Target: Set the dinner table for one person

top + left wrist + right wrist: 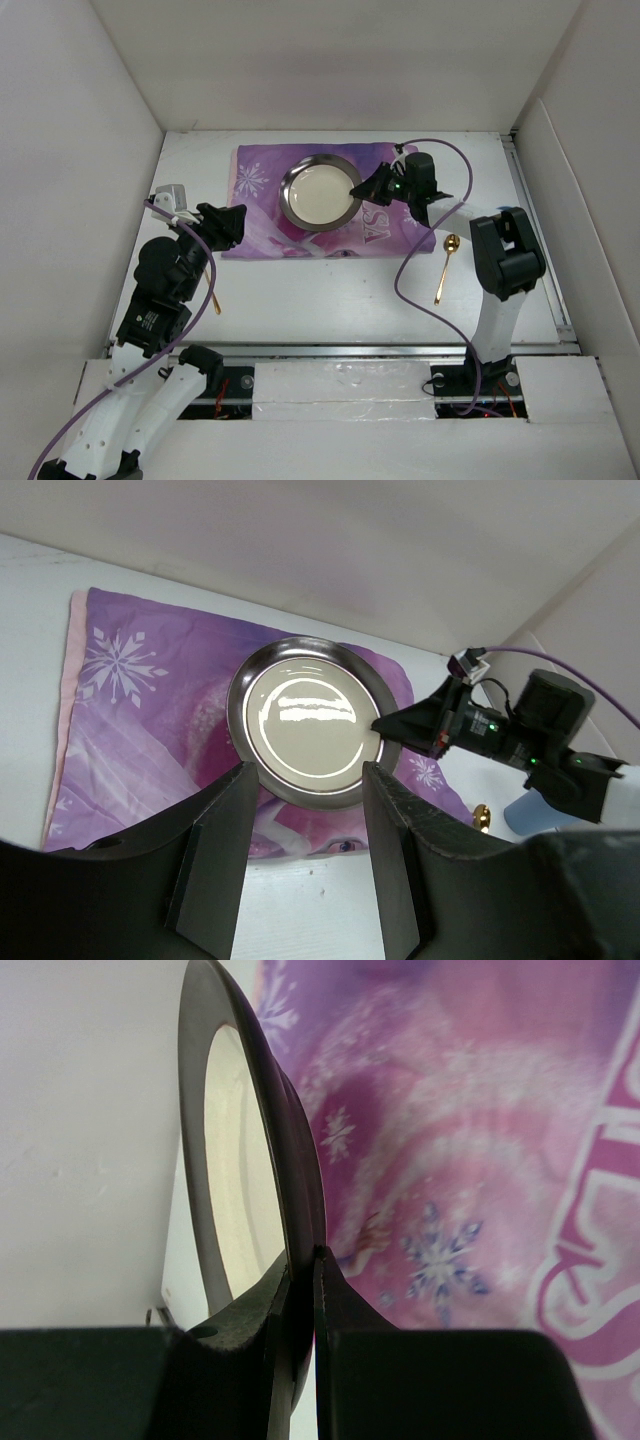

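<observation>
Steel plate [320, 193] in R gripper [360, 188]

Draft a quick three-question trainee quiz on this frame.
1. True or false: the right gripper is shut on the rim of the round silver metal plate.
2. What lies beneath the plate? A) bare white tabletop B) purple snowflake-printed cloth mat C) a wooden tray
3. Fill in: the left gripper is ___, with nothing between its fingers.
Key: 1 true; 2 B; 3 open.
</observation>
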